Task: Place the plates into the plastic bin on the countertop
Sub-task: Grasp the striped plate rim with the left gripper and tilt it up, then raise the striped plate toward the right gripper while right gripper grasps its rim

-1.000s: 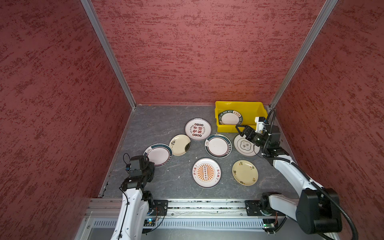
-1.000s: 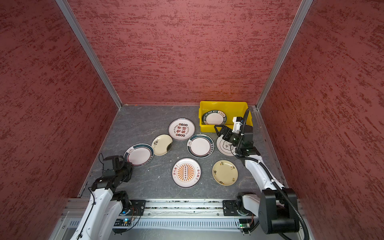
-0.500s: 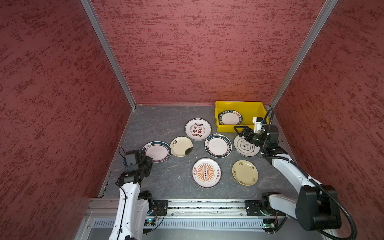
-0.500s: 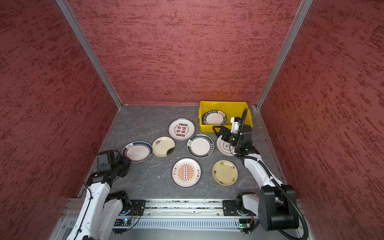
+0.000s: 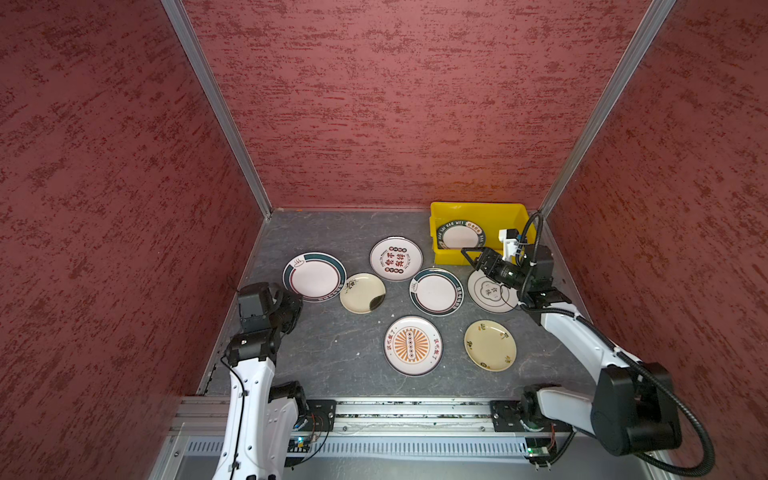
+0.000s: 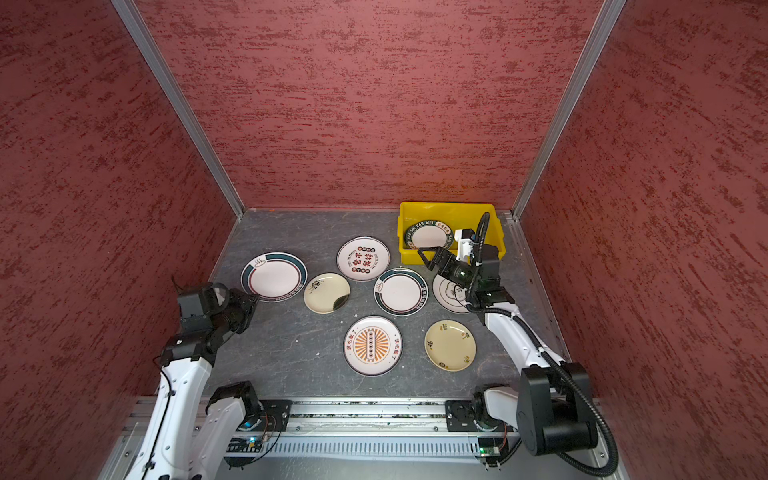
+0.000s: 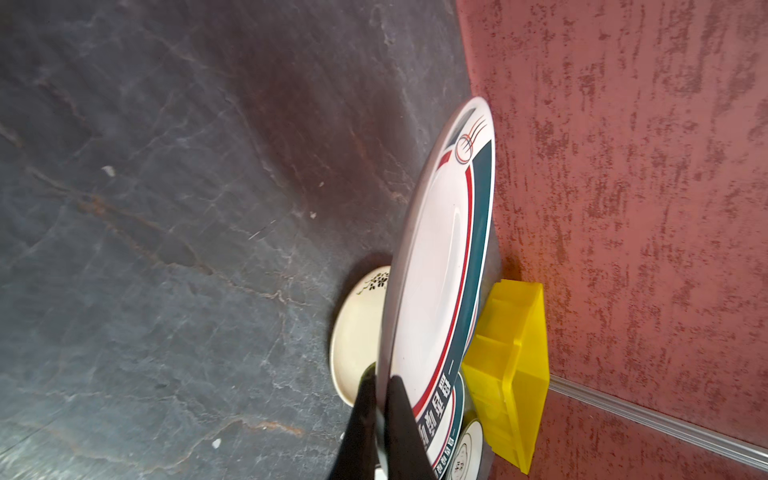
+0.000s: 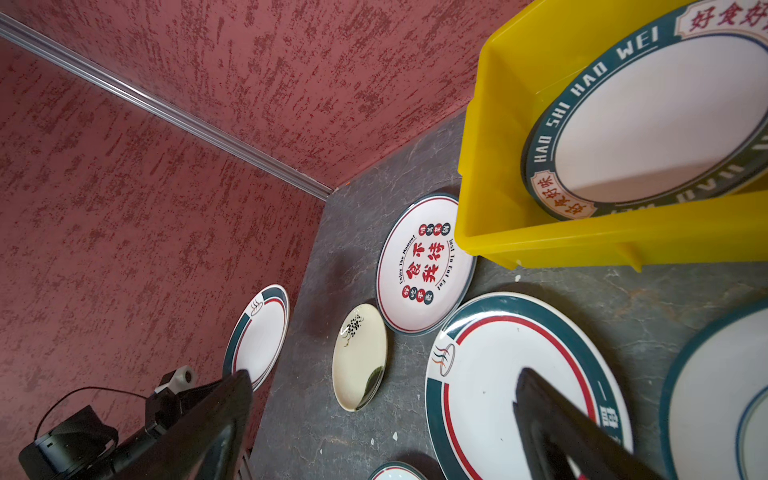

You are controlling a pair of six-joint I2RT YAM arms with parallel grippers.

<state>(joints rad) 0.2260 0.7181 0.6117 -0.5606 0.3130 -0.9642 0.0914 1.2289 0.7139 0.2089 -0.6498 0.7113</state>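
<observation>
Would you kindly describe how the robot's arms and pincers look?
The left arm and right arm have white shells and black joints. A black ribbed hose loops along the right one. The left pincer and right pincer have black tapered fingers.

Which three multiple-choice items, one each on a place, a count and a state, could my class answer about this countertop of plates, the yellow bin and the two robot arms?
1. Where on the dark grey stone-look countertop does the bright yellow rectangular plastic bin stand?
A. far right corner
B. near left corner
C. centre

2. How many plates show inside the bin?
A. none
B. one
C. three

3. What is the left gripper doing?
A. hanging open over bare countertop
B. shut on the rim of the round white green-rimmed plate
C. resting inside the bin

1 A: both top views show it at the far right.
2 B: only the white plate lettered HAO WEI lies there.
3 B: the left wrist view shows its jaws pinching that rim.
</observation>
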